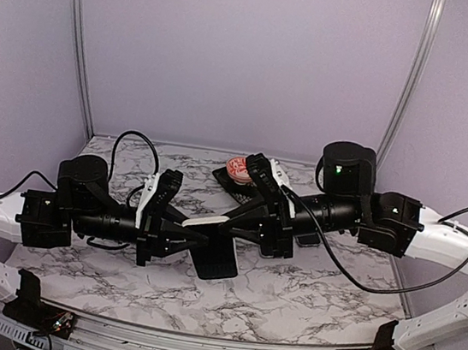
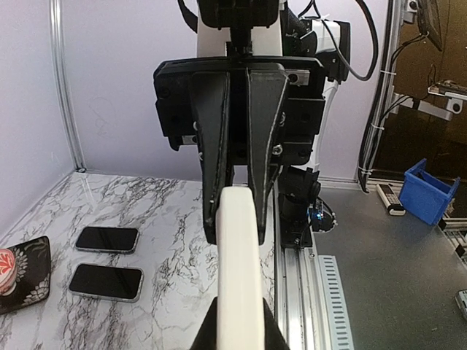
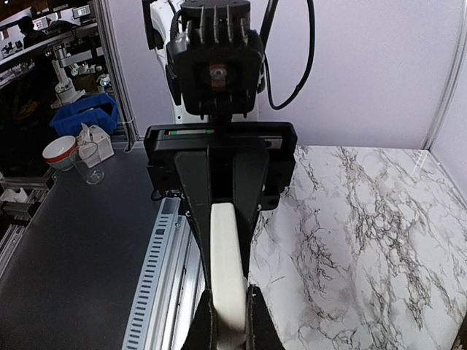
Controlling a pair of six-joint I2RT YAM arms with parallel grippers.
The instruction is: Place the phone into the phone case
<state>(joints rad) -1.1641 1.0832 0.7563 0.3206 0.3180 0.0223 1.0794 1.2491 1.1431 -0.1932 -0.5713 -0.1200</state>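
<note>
A white phone case (image 1: 205,220), a thin slab seen edge-on, hangs in the air between both grippers above the marble table (image 1: 313,293). My left gripper (image 1: 195,232) is shut on its left end and my right gripper (image 1: 233,220) is shut on its right end. In the left wrist view the case (image 2: 239,255) runs from my fingers (image 2: 211,332) up into the other gripper's jaws. The right wrist view shows the same case (image 3: 228,270) from the other side. Two dark phones (image 2: 107,239) (image 2: 106,281) lie flat on the table. I cannot tell if a phone is inside the case.
The dark flat slab (image 1: 214,261) under the grippers is the face of the thing they hold. A floral case with a red-pink item (image 1: 239,170) lies at the back, also in the left wrist view (image 2: 25,275). Purple walls enclose the table. A metal rail (image 3: 157,277) runs along the table's edge.
</note>
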